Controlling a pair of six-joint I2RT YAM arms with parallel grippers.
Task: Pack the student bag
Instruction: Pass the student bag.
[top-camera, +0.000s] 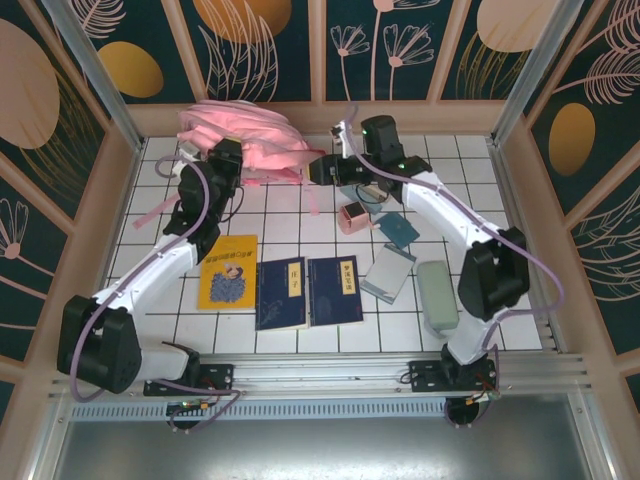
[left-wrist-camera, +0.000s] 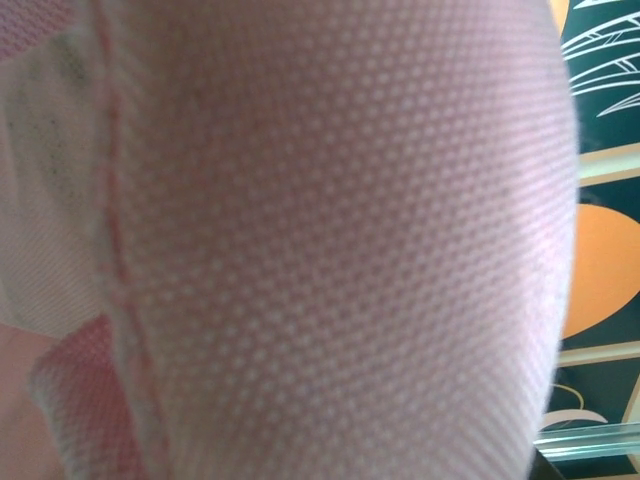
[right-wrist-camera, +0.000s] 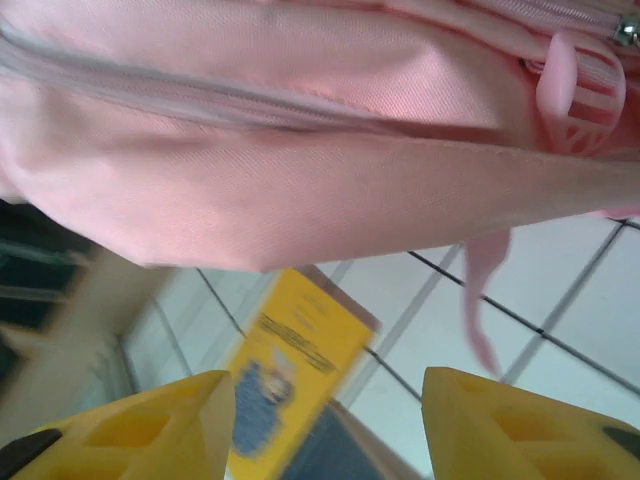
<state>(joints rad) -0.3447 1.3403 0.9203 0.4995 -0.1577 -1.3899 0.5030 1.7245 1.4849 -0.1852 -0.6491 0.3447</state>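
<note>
Lying upper left of centre in the top view, the student bag (top-camera: 250, 140) has the left gripper (top-camera: 220, 155) against it; its jaw state I cannot tell. The right gripper (right-wrist-camera: 325, 395) is spread and empty below the pink fabric. Lettering on the yellow book (right-wrist-camera: 285, 385) is too blurred to read.

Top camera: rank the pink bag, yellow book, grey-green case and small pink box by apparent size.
1. pink bag, clearly largest
2. yellow book
3. grey-green case, somewhat smaller than the book
4. small pink box
</note>
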